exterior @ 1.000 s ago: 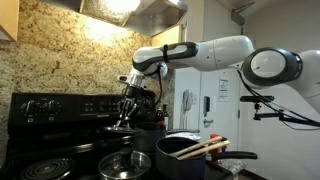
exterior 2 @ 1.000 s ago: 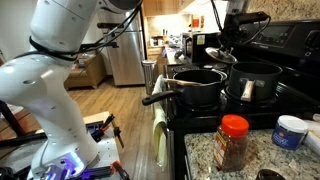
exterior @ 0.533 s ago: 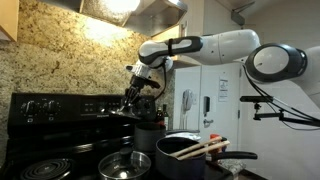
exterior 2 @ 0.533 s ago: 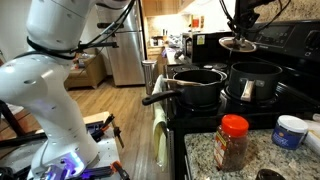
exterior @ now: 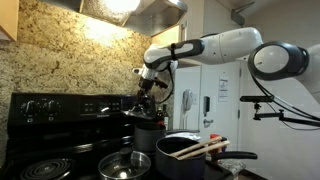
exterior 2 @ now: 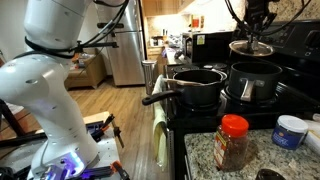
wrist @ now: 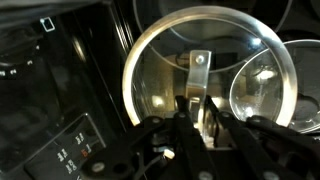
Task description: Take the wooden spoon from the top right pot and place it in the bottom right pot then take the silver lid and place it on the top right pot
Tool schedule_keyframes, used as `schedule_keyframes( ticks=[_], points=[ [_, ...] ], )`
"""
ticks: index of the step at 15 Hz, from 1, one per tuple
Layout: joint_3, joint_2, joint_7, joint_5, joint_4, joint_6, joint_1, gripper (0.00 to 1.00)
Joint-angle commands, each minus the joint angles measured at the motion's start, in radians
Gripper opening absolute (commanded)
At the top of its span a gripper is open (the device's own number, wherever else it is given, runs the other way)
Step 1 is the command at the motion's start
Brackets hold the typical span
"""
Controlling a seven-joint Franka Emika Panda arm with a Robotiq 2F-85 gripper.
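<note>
My gripper (exterior: 149, 97) is shut on the handle of the silver lid (exterior: 141, 112) and holds it in the air. The lid hangs just above the small grey top right pot (exterior: 148, 135). In an exterior view the lid (exterior 2: 252, 46) hovers over that pot (exterior 2: 256, 82). The wrist view shows the lid's round shiny rim (wrist: 150, 50) with the fingers (wrist: 200, 120) closed on its centre handle. The wide black bottom right pot (exterior: 180, 152) holds the wooden spoon (exterior: 203, 148) beside a second wooden utensil. Its long dark handle sticks out (exterior 2: 160, 96).
A pan with a glass lid (exterior: 125, 165) sits at the stove's front. The black control panel (exterior: 50, 103) and stone backsplash stand behind. A jar with an orange lid (exterior 2: 233, 140) and a blue tub with a white lid (exterior 2: 290, 130) are on the counter. A range hood hangs overhead.
My gripper has carried the lid sideways across the stove, from beside the small grey pot to a spot over it.
</note>
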Motion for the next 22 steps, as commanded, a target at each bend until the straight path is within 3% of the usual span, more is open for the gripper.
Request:
schedule_keyframes(
  ticks=[1, 6, 7, 14, 22],
  points=[
    [-0.045, -0.086, 0.127, -0.038, -0.135, 0.046, 0.036, 0.12],
    [-0.073, -0.147, 0.217, -0.019, -0.263, 0.104, 0.046, 0.12],
    [0.001, -0.16, 0.248, -0.059, -0.281, 0.115, -0.012, 0.12],
    [0.028, -0.196, 0.37, -0.118, -0.371, 0.164, -0.047, 0.12],
    [0.036, -0.166, 0.453, -0.253, -0.343, 0.144, -0.049, 0.12]
  ],
)
